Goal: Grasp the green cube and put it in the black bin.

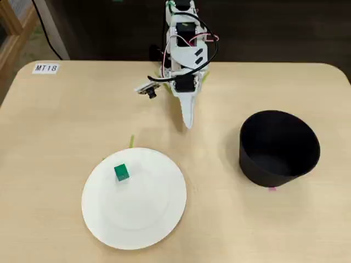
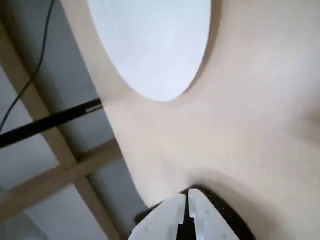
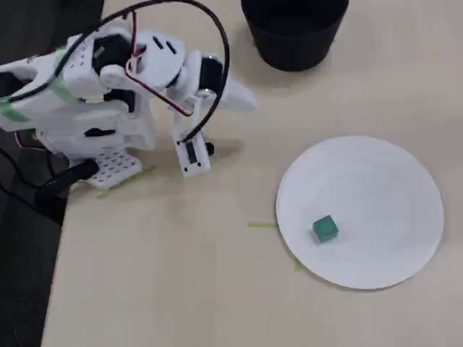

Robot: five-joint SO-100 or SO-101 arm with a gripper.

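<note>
SO-100 arm sits folded near the table's far edge in a fixed view, its gripper (image 1: 188, 121) pointing down at bare tabletop w/ white fingers pressed together and nothing between them; the wrist view confirms it, the two tips (image 2: 186, 210) meeting w/ only a hairline seam. The green cube (image 1: 121, 172) rests on the white plate (image 1: 159, 219), toward the plate's upper-left in that view, well apart from the gripper and untouched. In another fixed view the cube (image 3: 325, 228) sits near the plate's lower-left rim (image 3: 427, 210). The black bin (image 1: 278, 148) stands upright and open on the opposite side of the arm from the plate, apparently empty, w/ a small pink mark on the table at its base. A thin yellow-green tape strip (image 1: 131, 141) lies just beyond the plate's far edge; not the target. Judgement: task is at its start, reach-and-grasp step not yet begun. To do it well, the jaws likely need to open before descent, approx. square to two opposite cube faces, coming down from above so fingers clear the plate's raised rim. The cube is tiny and the plate looks slick, so a slow close, centred, should avoid nudging it away. Wrist view shows only part of the plate (image 2: 155, 45) and no cube, so alignment is best read from the fixed views.
</note>
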